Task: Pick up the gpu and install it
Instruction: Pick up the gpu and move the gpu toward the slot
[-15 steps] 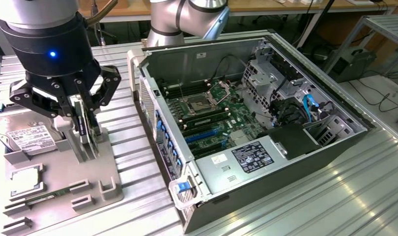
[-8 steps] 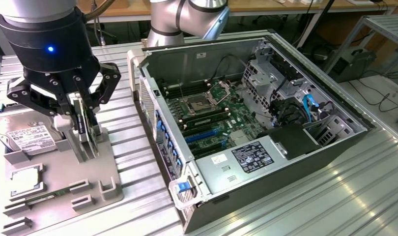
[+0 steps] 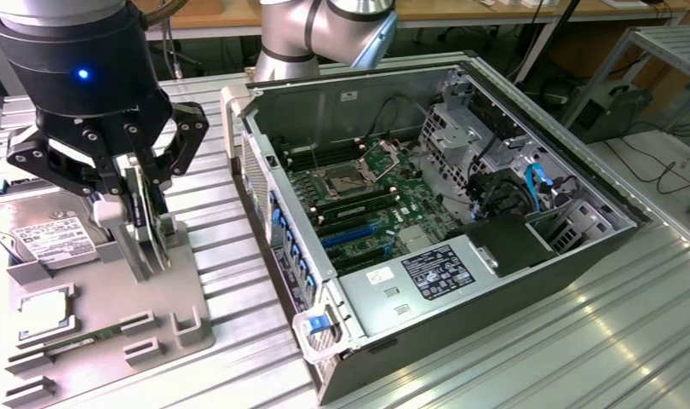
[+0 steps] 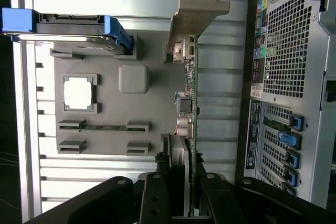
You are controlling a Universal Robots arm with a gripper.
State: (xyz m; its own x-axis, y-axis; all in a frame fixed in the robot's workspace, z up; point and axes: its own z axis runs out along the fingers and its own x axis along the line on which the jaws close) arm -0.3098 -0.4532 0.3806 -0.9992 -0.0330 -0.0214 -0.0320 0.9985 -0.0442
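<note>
Green gpu [image 4: 192,103] stands on edge in pincer [image 4: 181,162], long axis horizontal.

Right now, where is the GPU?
The gpu stands on edge in the grey holder tray at the exterior view's left, under the gripper, between the hard drive and the open computer case.

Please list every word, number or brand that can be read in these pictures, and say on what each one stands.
No text can be read.
white label on the hard drive: too blurred.
black label and white sticker inside the computer case: too small.
dark label on the rear panel: too blurred.
</note>
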